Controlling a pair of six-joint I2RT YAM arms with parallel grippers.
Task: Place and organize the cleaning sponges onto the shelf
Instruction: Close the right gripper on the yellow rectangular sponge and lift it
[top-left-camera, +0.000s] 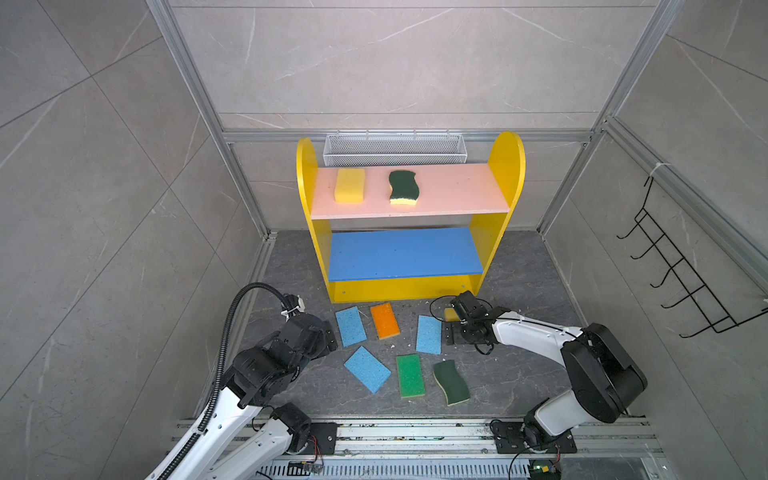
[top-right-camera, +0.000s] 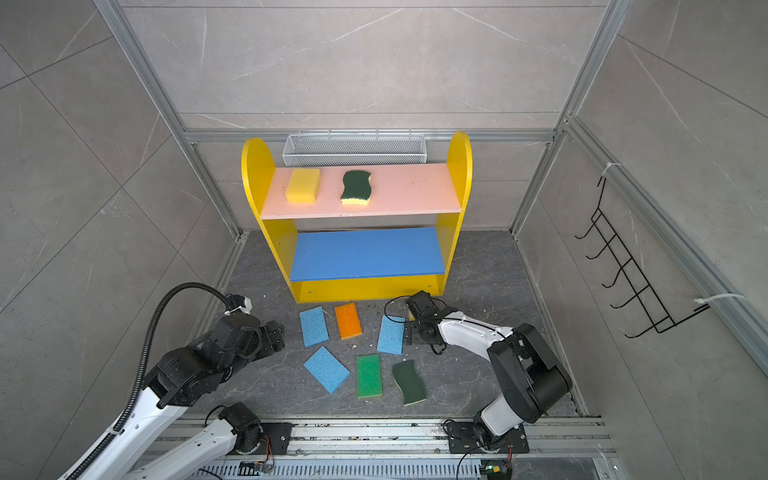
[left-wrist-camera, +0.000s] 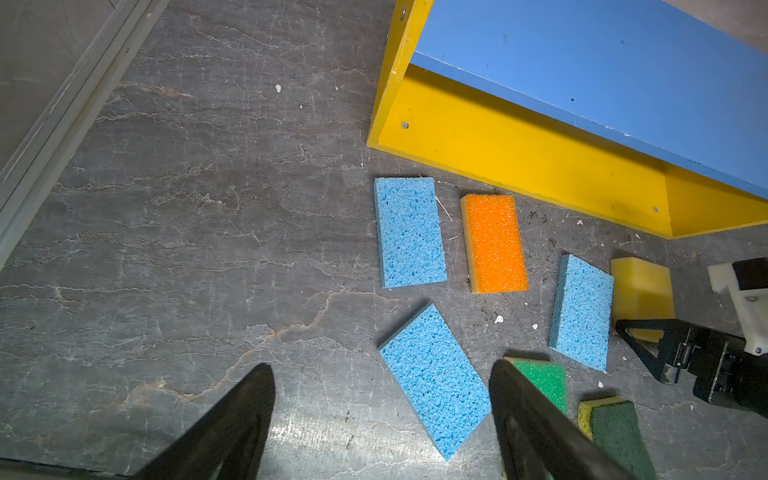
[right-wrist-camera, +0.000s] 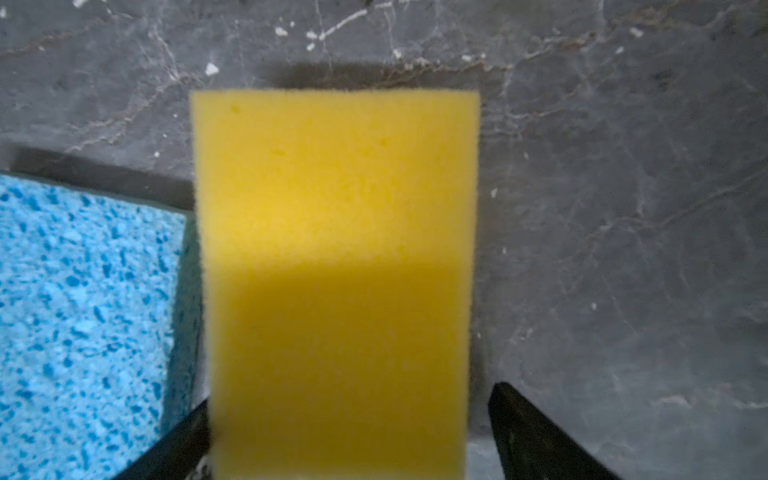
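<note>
The yellow shelf (top-left-camera: 505, 166) stands at the back; a thick yellow sponge (top-left-camera: 350, 185) and a wavy green scourer (top-left-camera: 403, 188) lie on its pink top board. On the floor in front lie three light blue sponges (top-left-camera: 350, 326) (top-left-camera: 367, 369) (top-left-camera: 429, 334), an orange one (top-left-camera: 385, 320), a bright green one (top-left-camera: 410, 375) and a second scourer (top-left-camera: 451, 382). My right gripper (right-wrist-camera: 351, 399) is open and straddles another yellow sponge (right-wrist-camera: 336, 249) on the floor, with a gap at one finger. My left gripper (left-wrist-camera: 380, 368) hangs open and empty above the floor beside a blue sponge (left-wrist-camera: 432, 378).
A white wire mesh basket (top-left-camera: 395, 149) hangs on the back wall behind the shelf. A black wire hook rack (top-left-camera: 681, 270) is on the right wall. Aluminium frame posts and rails border the dark stone floor (top-left-camera: 519, 374), which has small crumbs on it.
</note>
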